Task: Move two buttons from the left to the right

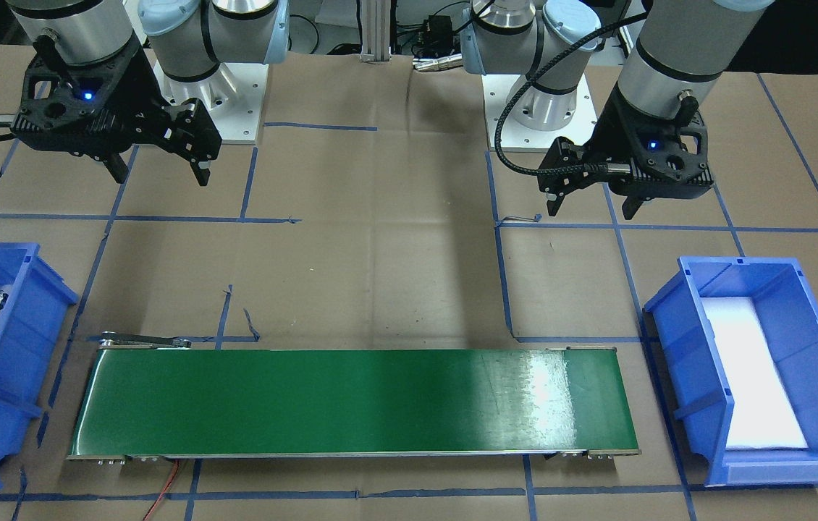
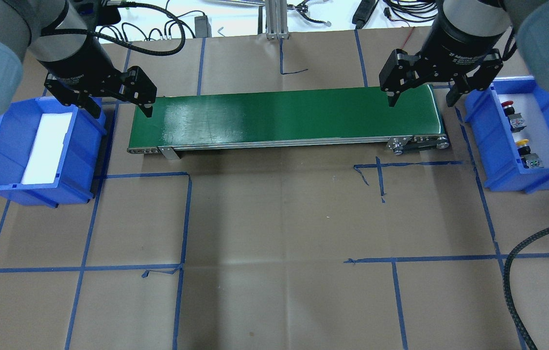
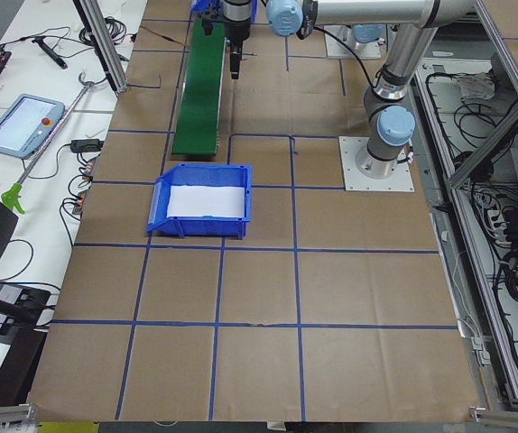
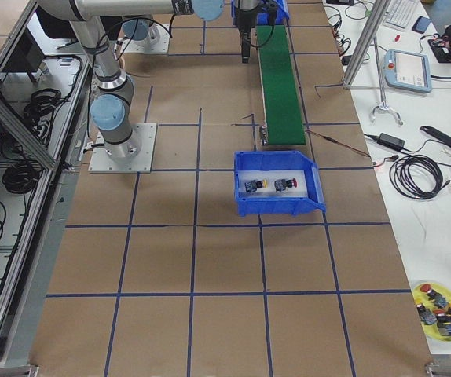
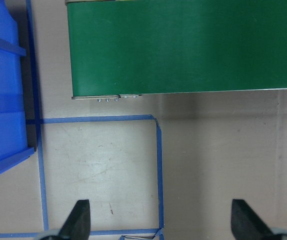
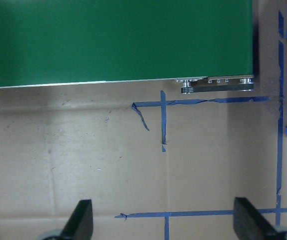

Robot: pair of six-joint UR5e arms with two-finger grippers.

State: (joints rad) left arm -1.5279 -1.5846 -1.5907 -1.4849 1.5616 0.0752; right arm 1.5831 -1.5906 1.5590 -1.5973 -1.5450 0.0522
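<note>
front: left hand (image 1: 590,210) and right hand (image 1: 160,177) hang above the bench (image 1: 394,275), fingers apart | overhead: yellow button (image 2: 522,142) and red button (image 2: 507,103) lie in the blue bin (image 2: 507,181) beside the right hand | wrists: both hands spread wide, near the green belt (image 5: 183,45)

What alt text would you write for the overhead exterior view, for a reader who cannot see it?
The left hand and right hand, both open, hover at either end of a green conveyor belt. The right-side blue bin holds a red button and a yellow button; the left-side blue bin holds only white padding.
</note>
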